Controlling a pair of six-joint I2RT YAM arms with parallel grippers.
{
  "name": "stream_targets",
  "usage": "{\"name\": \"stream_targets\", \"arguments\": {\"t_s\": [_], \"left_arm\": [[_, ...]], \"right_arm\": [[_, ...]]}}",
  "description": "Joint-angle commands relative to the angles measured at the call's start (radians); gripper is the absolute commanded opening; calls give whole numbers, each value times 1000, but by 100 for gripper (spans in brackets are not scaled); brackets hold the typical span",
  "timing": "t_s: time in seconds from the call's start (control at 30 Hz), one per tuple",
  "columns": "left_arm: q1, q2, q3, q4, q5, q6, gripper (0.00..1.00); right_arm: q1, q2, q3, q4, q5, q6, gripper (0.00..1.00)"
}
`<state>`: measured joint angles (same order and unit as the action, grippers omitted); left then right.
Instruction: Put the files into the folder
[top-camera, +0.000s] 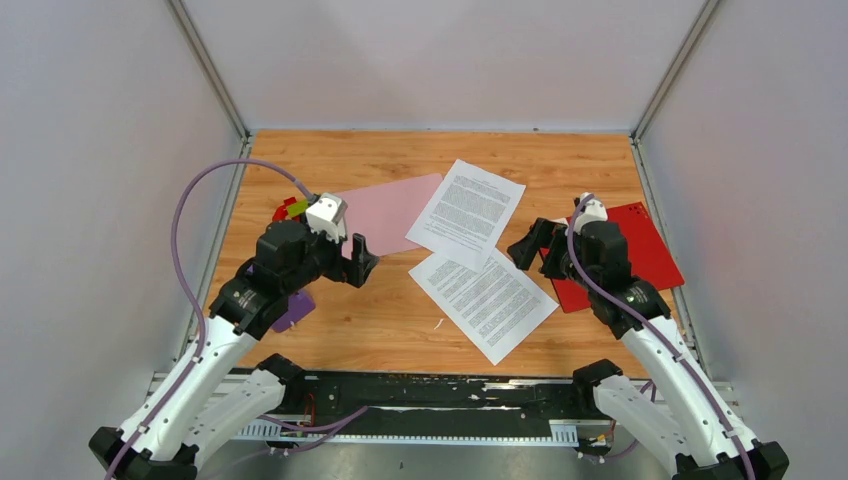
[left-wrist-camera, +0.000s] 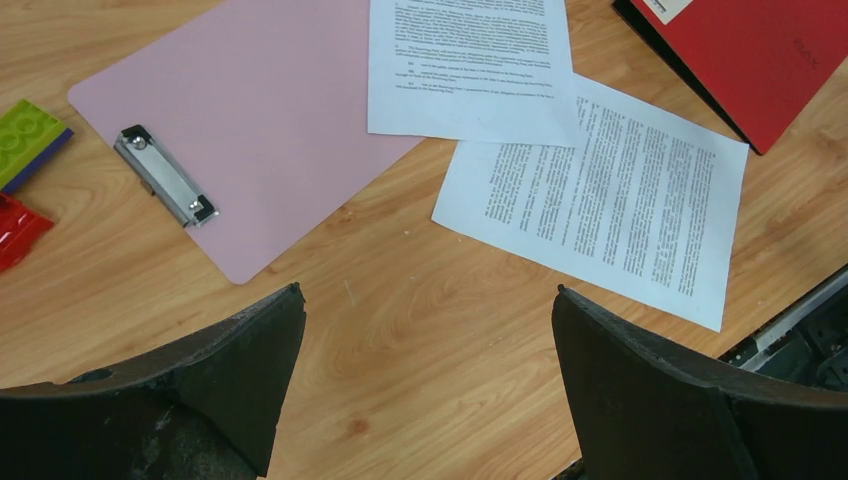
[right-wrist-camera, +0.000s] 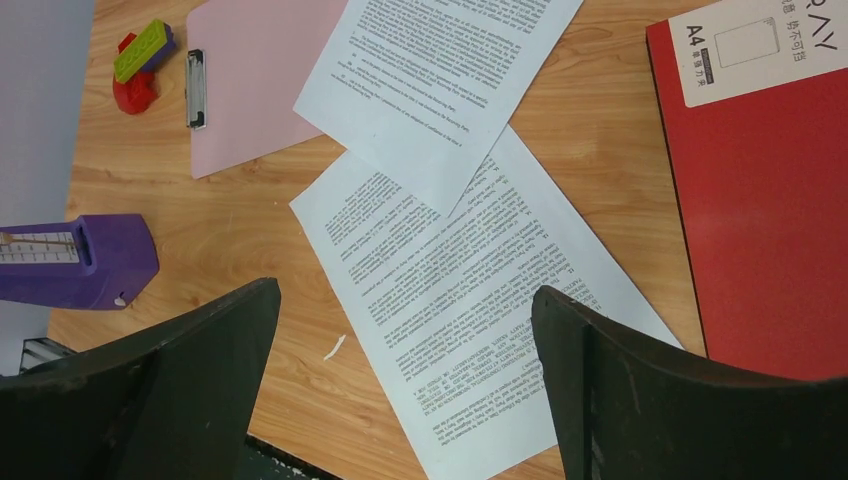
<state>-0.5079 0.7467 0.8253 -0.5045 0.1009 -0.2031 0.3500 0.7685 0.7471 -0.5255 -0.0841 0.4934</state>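
Far file (top-camera: 466, 210) overlaps near file (top-camera: 484, 302) corner, both flat on tabletop (top-camera: 400, 330) just beside red folder (top-camera: 650, 245), on its left-arm side. Left end effector (top-camera: 360, 262) and right end effector (top-camera: 530, 245) both spread wide, holding nothing.

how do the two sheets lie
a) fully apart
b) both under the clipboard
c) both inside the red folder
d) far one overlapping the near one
d: a corner of the far sheet lies on top of the near sheet.
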Motion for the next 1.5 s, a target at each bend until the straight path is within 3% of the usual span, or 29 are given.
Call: {"name": "stream_targets", "arguments": {"t_s": [0.0,0.3,0.4,0.47,0.57,0.7,0.8,0.93,1.13,1.47], "left_arm": [[6,-15,-2,31,21,18,100],[6,-30,-6,35,35,14,100],[6,-38,-5,36,33,13,100],[6,-45,-5,35,35,12,100],[6,-59,-11,44,52,5,100],[6,-70,-22,61,78,-2,100],[6,-68,-19,58,86,-5,100],[6,-72,-21,62,97,-10,100],[6,-71,-21,68,110,-10,100],[6,-64,-21,67,117,-13,100]], "right_arm": [[-2,-5,15,27,51,13,99],[-2,3,24,42,358,21,99],[-2,47,0,131,403,-122,97],[0,131,11,196,375,-275,92],[-2,285,51,259,474,-388,88],[-3,525,141,290,571,-438,79],[0,687,225,290,594,-486,63],[3,881,308,267,663,-581,57],[14,997,328,310,708,-683,54],[65,1034,284,366,715,-726,53]]}}
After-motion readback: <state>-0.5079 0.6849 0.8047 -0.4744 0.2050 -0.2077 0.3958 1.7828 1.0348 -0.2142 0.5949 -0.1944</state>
